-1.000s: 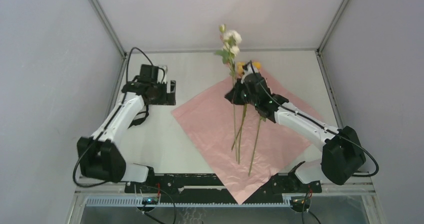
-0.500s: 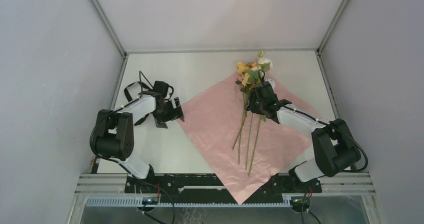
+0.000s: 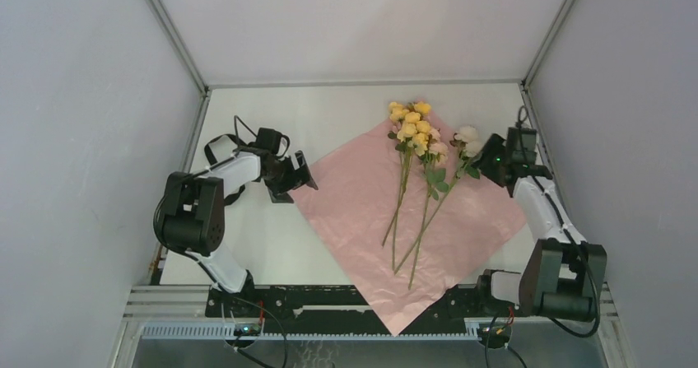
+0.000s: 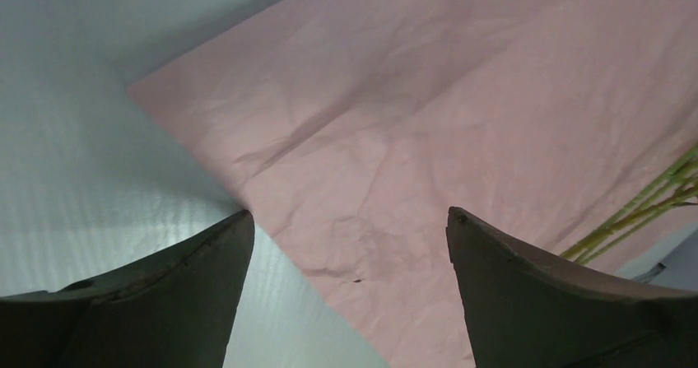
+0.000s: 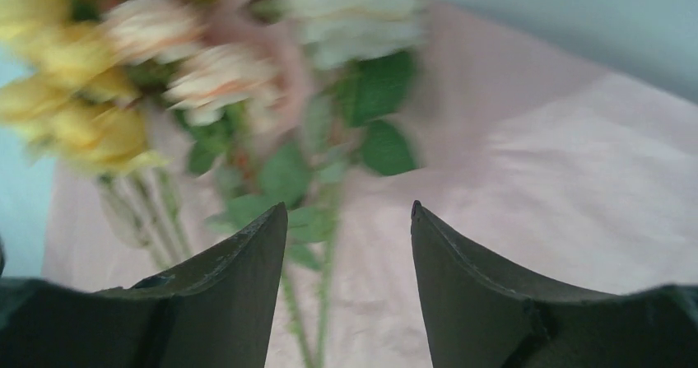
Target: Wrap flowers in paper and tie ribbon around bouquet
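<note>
My right gripper [image 5: 349,209], jaws parted and empty, sits just right of the yellow, pink and white green-stemmed flower sprays [image 3: 414,128], laid diagonally on the crinkly pink paper sheet [image 3: 354,197] for wrapping, while my left gripper [image 4: 346,220], wide open and empty, hovers at its corner, probably to fold.

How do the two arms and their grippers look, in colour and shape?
The left arm and the right arm have white links with bulky black joints and thin black cables looping alongside. The left gripper and right gripper are black; their fingers are dark, broad at the base, curving to a point.
</note>
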### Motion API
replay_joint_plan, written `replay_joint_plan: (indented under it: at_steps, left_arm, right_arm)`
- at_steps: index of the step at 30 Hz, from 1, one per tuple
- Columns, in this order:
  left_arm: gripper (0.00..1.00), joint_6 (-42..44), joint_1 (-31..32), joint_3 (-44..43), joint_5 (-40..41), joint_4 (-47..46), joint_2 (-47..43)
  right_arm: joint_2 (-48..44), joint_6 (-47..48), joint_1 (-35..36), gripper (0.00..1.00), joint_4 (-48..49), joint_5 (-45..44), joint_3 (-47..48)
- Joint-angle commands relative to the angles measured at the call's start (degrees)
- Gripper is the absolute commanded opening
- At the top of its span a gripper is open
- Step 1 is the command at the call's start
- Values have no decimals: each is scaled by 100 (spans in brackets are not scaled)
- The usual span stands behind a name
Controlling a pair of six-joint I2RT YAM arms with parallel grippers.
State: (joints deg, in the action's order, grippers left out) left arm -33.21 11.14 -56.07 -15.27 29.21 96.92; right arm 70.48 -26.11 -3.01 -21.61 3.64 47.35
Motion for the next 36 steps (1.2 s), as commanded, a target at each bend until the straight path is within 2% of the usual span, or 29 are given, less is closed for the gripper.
replay_joint_plan:
  at_steps: [1, 6, 11, 16, 21, 23, 26, 28, 33, 36]
  left_arm:
    - [93, -63, 137, 347, -221, -220, 511]
    - [90, -95, 135, 319, -421, -323, 492]
    - [84, -143, 160, 212, -689, -423, 563]
    - [67, -256, 236, 122, -1033, -620, 548]
    - [51, -383, 267, -32, -1445, -867, 572]
    - [41, -327, 266, -134, -1482, -875, 609]
    - [20, -209, 189, -310, -1485, -665, 692]
    - [10, -115, 40, -365, -1407, -526, 681]
    - [6, 327, -514, -335, -879, -83, 384]
    - [6, 603, -860, -405, -593, 55, 300]
  right_arm:
    - [357, 420, -1272, 66, -303, 465, -134]
    - [893, 665, -2134, 66, -147, 332, -156]
    - [1628, 573, -2214, 64, 151, 639, -144]
    - [2328, 626, -1544, 62, 8, 628, 269]
    - [2756, 416, -1050, 59, 19, 1044, 621]
    - [3020, 389, -751, 59, -2, 1127, 824]
    - [3406, 301, -330, 58, -19, 1376, 1249]
    - [3564, 152, -124, 58, 78, 1514, 1465]
    - [3786, -20, 209, 57, 129, 1669, 2151]
    - [3884, 233, 444, 57, -398, 1453, 2781]
